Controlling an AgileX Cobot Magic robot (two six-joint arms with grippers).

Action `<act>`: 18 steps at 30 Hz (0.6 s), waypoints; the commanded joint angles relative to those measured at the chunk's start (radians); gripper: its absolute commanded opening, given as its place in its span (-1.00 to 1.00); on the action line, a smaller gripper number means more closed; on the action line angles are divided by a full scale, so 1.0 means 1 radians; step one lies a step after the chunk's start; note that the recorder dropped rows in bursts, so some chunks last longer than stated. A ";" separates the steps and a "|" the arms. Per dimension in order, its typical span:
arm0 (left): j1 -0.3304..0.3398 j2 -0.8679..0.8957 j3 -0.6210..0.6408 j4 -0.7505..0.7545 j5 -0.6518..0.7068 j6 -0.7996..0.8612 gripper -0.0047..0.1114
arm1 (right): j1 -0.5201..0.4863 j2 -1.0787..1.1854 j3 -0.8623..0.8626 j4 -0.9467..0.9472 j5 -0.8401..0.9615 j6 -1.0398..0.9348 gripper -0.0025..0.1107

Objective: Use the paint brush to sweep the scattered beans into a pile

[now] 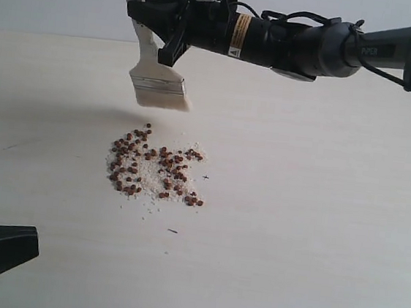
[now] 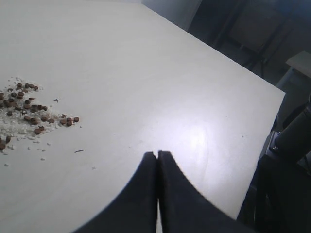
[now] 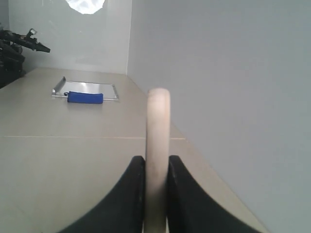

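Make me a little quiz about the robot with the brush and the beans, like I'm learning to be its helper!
1. Pick one: which end effector holds the paint brush? A) left B) right C) neither
2. True or false: the brush's bristles are touching the beans.
3. Fill the gap: the left end effector is ____ and holds nothing.
Key: 1 B, the right end effector grips the handle. 2 false, the bristles hang above the table, clear of the beans. 3 shut.
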 commanded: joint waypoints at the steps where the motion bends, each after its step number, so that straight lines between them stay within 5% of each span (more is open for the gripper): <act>1: 0.001 -0.006 0.004 -0.004 0.008 0.005 -0.92 | -0.012 0.038 -0.010 0.045 -0.060 -0.038 -0.96; 18: 0.001 -0.006 0.004 -0.004 0.008 0.005 -0.92 | -0.016 0.055 -0.010 0.081 -0.079 -0.031 -0.96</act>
